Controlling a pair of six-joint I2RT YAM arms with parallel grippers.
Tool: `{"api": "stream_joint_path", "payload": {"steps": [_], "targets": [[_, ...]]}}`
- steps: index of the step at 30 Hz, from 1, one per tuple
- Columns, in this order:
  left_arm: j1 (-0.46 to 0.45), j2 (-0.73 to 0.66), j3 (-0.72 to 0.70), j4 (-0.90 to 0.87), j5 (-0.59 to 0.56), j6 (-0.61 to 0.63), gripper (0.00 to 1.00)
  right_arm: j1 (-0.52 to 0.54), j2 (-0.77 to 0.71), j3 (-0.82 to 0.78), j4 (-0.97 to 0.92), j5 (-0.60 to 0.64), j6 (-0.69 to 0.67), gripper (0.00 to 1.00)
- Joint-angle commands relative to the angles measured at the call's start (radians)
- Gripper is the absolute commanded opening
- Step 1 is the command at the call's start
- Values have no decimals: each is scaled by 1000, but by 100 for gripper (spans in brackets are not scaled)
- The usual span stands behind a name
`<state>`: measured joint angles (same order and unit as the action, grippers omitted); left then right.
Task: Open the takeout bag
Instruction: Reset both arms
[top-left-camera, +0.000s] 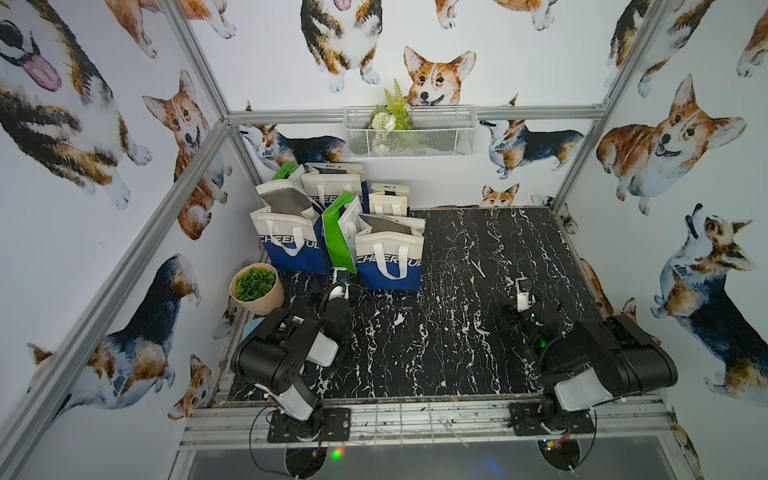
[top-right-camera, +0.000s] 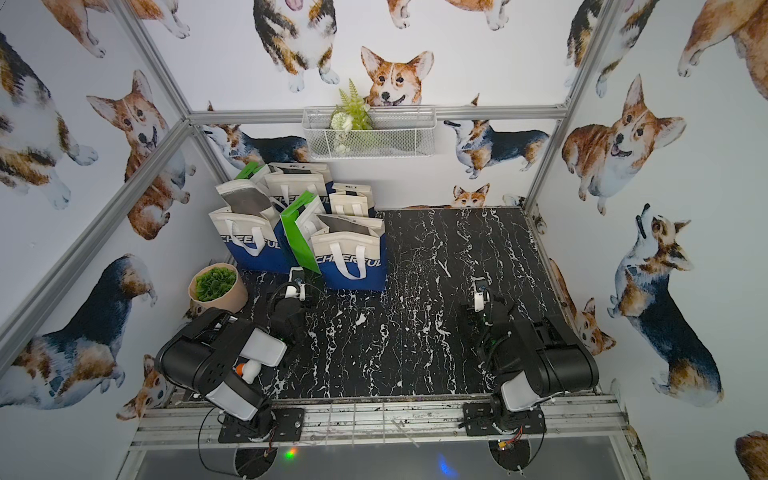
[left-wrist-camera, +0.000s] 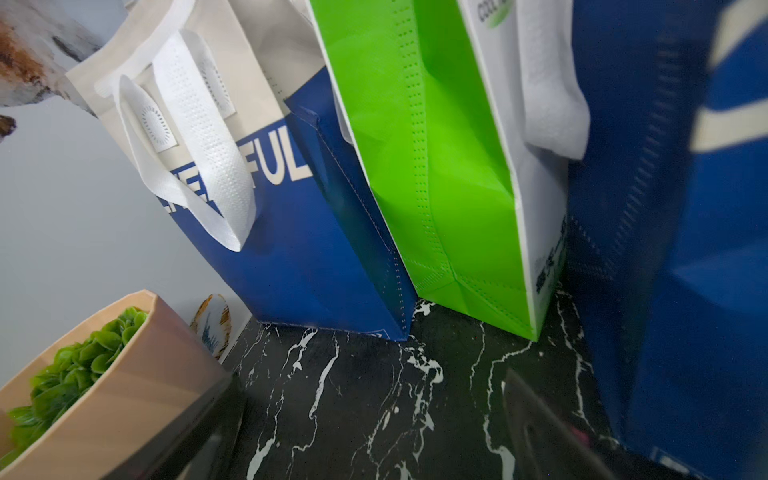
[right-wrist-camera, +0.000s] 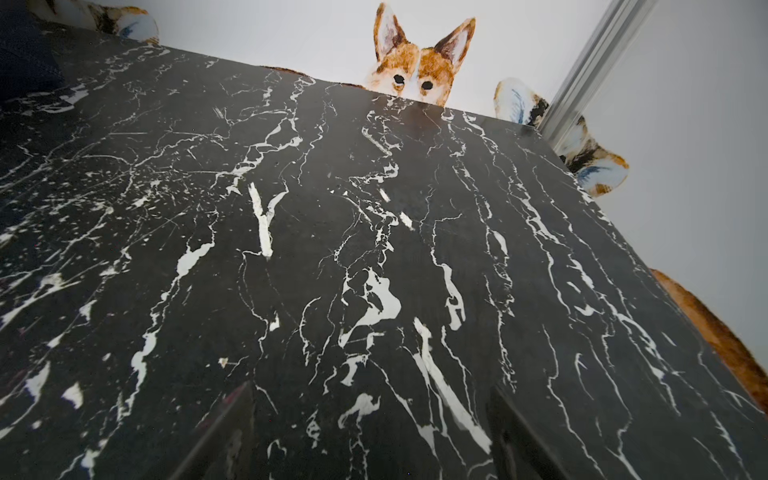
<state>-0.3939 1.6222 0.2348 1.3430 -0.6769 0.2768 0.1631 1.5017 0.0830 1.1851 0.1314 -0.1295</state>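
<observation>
Upright at the table's (top-left-camera: 478, 332) far-left, amid similar bags (top-left-camera: 286, 245): takeout bag (top-left-camera: 388, 266), cream over blue, white handles, CHEERFUL lettering, mouth agape on grey lining; left gripper (top-left-camera: 338, 279) just beside, fingers spread; right gripper (top-left-camera: 520, 284) spread too, well apart.

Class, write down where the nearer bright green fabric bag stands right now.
In both top views, the green bag stands at the far left of the black marble table, between two blue-and-cream CHEERFUL bags, just beyond the left gripper.

A robot lab cell: aluminium frame (top-left-camera: 540, 113), printed backdrop walls (top-left-camera: 440, 79), left arm (top-left-camera: 282, 357) and right arm (top-left-camera: 602, 361) bolted down.
</observation>
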Motion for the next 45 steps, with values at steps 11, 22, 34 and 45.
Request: {"api": "stream_joint_path", "payload": {"steps": [11,22,34,45], "targets": [[145,-72,27,-160,222,-161,99,-15,-67,85,-80,74,86,83],[322,-54,143,-413,632,-233,100,-71,-37,210,-268,134,176,85],[332,-54,157,-435,615,-252,100,-87,-49,218,-301,120,192,100],[331,-54,156,-438,616,-252,100,-88,-48,220,-301,119,191,100]]}}
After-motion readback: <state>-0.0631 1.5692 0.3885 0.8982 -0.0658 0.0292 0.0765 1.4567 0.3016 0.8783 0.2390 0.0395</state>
